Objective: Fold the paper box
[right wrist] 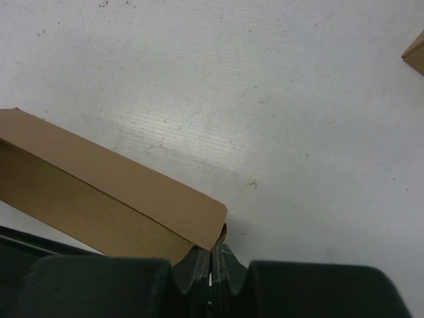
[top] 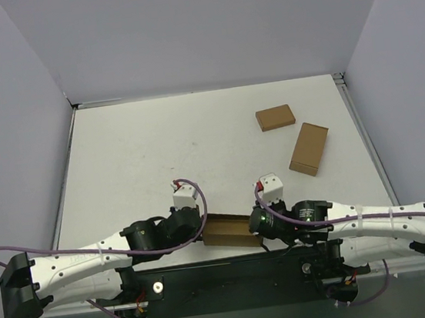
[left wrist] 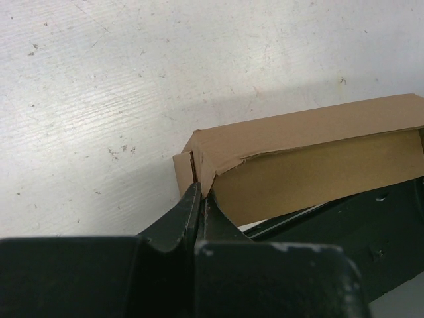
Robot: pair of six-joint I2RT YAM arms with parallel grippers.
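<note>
Top external view. The box [top: 229, 230] lies at the near edge of the table [top: 157, 150], long axis running left to right, between my two wrists. It is already a shallow rectangular shell, not a flat sheet. My left gripper [top: 204, 234] meets its left end and my right gripper [top: 258, 232] its right end, so each arm answers for one end and neither crosses the other. Two small boxes [top: 275, 117] sit well apart at the far right, out of the working zone.

Left wrist view. The jaws are pressed fully together, tips at the box's left corner, where a creased end flap wraps round the wall. The cardboard edge appears nipped between the fingertips [left wrist: 189, 205], though they partly hide the contact itself. I judge that this pinch anchors the left end.

Right wrist view. The jaws are likewise fully closed, tips directly under the right corner. A sliver of brown shows between them, so I read this as a grip on the edge of the end wall.

Judgement. Holding both ends fixes the box against sliding on the smooth table while an end is worked. Thin board needs only a fine pinch at its edge, which leaves the panels free to hinge. Folding looks well advanced, with the ends not yet finished.
</note>
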